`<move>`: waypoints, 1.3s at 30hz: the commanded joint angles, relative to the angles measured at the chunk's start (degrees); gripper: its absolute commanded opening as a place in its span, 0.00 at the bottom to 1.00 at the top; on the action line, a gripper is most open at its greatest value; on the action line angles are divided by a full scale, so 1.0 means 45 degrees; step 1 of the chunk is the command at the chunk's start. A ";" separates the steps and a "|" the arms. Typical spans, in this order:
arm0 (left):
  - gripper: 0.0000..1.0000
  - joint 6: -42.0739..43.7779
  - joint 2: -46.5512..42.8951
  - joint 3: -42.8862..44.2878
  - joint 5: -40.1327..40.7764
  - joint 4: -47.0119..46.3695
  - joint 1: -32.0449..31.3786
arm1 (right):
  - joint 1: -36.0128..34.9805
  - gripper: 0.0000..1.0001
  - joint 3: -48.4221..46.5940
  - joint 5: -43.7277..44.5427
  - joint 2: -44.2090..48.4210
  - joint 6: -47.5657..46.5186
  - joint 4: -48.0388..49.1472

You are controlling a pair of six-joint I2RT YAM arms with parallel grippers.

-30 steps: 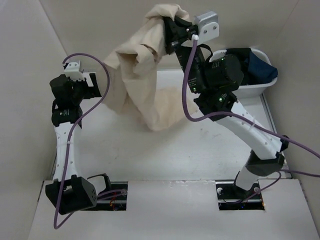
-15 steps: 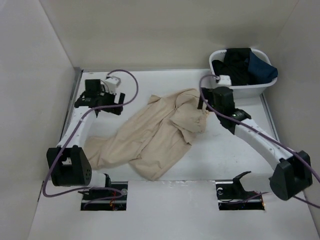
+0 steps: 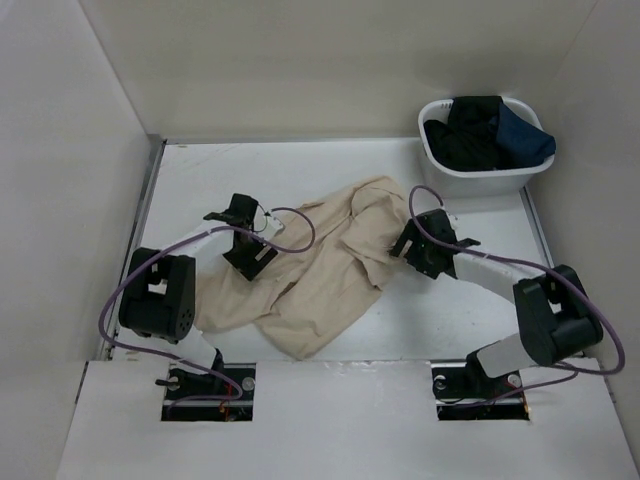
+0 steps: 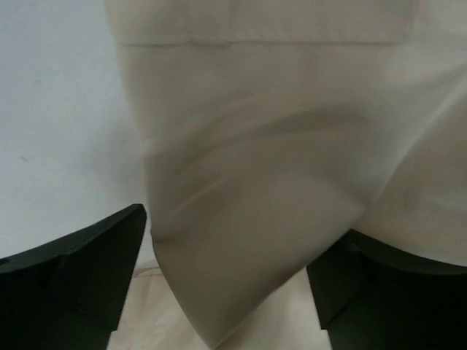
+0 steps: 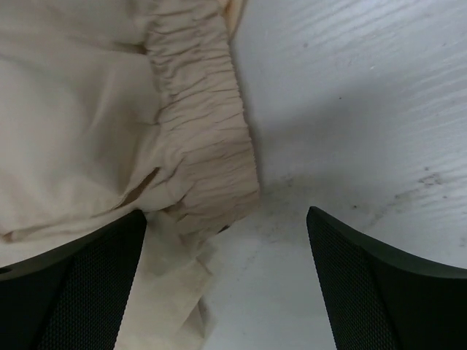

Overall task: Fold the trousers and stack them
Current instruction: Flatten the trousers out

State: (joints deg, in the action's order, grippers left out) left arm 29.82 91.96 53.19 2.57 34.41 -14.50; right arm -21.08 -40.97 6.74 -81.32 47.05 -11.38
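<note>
The beige trousers (image 3: 320,270) lie crumpled and spread across the middle of the table. My left gripper (image 3: 252,262) is low over their left part. In the left wrist view a raised fold of the trousers (image 4: 277,146) stands between the spread fingers of the left gripper (image 4: 230,251), which is open. My right gripper (image 3: 410,248) sits at the cloth's right edge. In the right wrist view the gathered waistband (image 5: 204,131) lies by the left finger of the open right gripper (image 5: 225,219). Bare table shows between its fingers.
A white basket (image 3: 480,176) stands at the back right, with a black garment (image 3: 470,130) and a navy garment (image 3: 525,135) in it. Walls close the table on the left, back and right. Purple cables loop over both arms.
A second ago my right gripper held the trousers high in the air. It has let go and they now lie on the table. Both arms have come down to the cloth.
</note>
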 commanded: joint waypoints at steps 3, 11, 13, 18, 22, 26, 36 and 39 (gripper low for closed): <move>0.55 0.0208 0.1494 0.0581 0.0700 -0.0948 0.0225 | 0.0065 0.71 -0.0835 -0.0833 -0.2022 0.1186 0.1687; 0.19 0.1536 0.3798 0.7228 0.2104 -0.2996 0.1629 | 0.0320 0.00 -0.2201 -0.1381 -0.1933 0.0816 0.1923; 0.49 0.1634 0.4424 1.0022 0.1892 -0.3116 0.1982 | -0.0126 0.00 -0.3000 -0.1440 -0.1093 0.0562 0.1457; 0.85 0.2530 0.1527 0.9480 -0.0544 -0.2085 0.2197 | -0.1942 0.00 -0.6552 -0.0564 0.0335 -0.0432 -0.0515; 0.89 0.3937 -0.2130 0.4285 -0.2288 -0.0268 0.1731 | -0.2784 0.00 -0.9444 0.0434 0.0045 -0.1605 -0.1338; 0.89 0.2987 -0.3599 0.0199 -0.1258 -0.0535 0.1046 | -0.2844 0.00 -1.2023 0.0514 -0.0697 -0.2329 -0.1671; 0.92 0.1809 -0.2549 -0.2893 -0.0357 -0.4011 0.1689 | -0.2786 0.00 -1.3513 0.0415 -0.1305 -0.2642 -0.2101; 0.91 0.1771 -0.1533 -0.2251 0.0151 -0.4287 0.1729 | -0.2766 0.00 -1.3377 0.0590 -0.1129 -0.2681 -0.2159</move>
State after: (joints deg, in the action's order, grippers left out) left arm 37.71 81.45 41.56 0.91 21.56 -7.16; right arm -34.06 -99.61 7.66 -88.16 35.94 -23.05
